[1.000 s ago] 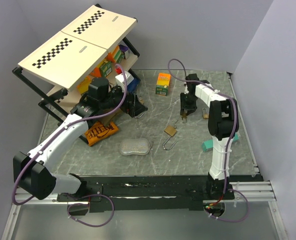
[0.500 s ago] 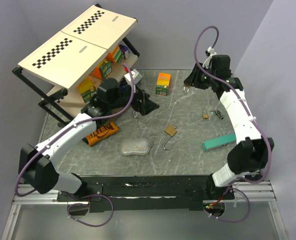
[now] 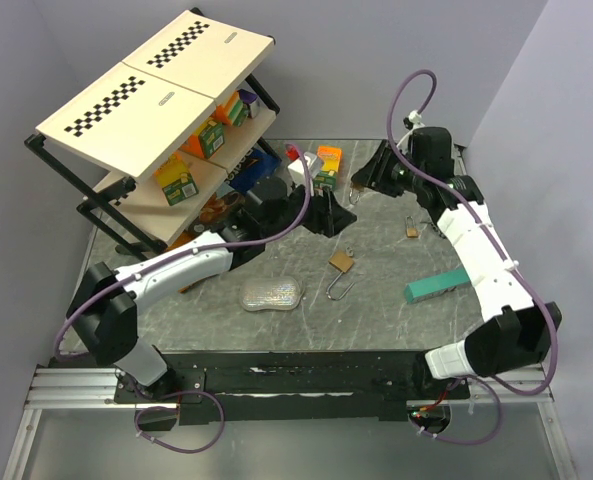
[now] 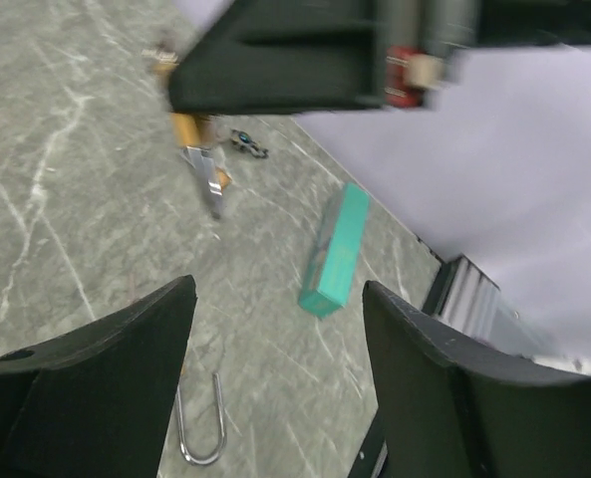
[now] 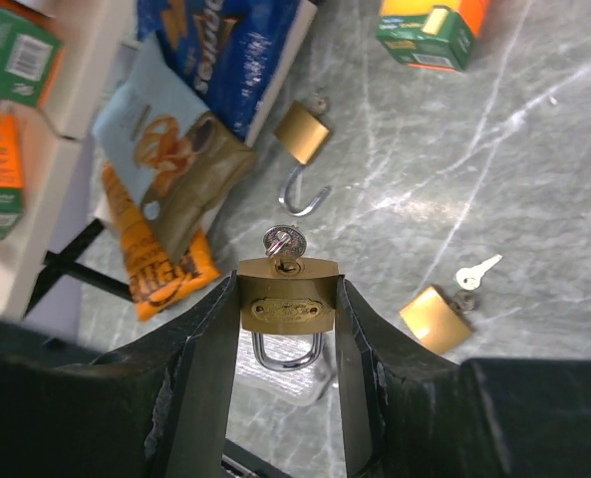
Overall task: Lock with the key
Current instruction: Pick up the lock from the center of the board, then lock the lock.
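My right gripper is shut on a brass padlock and holds it in the air by its two sides. A key sits in the keyhole and the shackle hangs down. In the top view this gripper hangs over the back middle of the table. My left gripper is open and empty, in the top view just left of and below the right one. Its wrist view shows the held padlock with its shackle hanging under it.
A second brass padlock with an open shackle lies mid-table, and a small one lies to its right. Also there: a teal box, a silver pouch, an orange-green box, and the shelf rack with snack bags at left.
My right gripper rose off the table with the padlock to the back and has eased back toward the middle. My left arm swung right, from the shelf to the table's centre.
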You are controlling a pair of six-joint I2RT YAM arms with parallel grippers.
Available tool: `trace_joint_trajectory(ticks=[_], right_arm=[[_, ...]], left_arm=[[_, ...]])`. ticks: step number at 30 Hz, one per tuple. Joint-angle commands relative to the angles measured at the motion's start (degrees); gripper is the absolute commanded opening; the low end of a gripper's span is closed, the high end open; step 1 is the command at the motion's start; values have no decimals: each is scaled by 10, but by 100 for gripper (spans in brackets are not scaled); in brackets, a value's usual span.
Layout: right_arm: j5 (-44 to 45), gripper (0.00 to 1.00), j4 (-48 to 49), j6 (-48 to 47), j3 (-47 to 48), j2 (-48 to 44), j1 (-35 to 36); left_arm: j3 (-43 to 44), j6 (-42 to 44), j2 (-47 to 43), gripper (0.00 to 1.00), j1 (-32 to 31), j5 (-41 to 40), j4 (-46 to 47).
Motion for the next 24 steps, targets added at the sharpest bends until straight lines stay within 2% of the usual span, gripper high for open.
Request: trace_joint_trajectory(ticks=[1,12,18,21,23,24], right_arm=[[-20,0,43,30,-14,-57,10],[-56,0,59,52,-44,-77,17],[-61,0,60,55,-54,-80,22],[-64,0,60,58,-57,-80,21],[-68,0,61,59,-59,-80,22],[-72,0,62,59,-59,-79,22]], left_arm=[[24,-40,14,69,0,-66,49],[35,-40,49,59,-4,-67,65],[43,-39,62,49,-9,-77,65],[47,-35,66,38,-11,-80,62],[47,-33,66,24,-11,-85,61],[48,-31,66,9,-12,-85,57]])
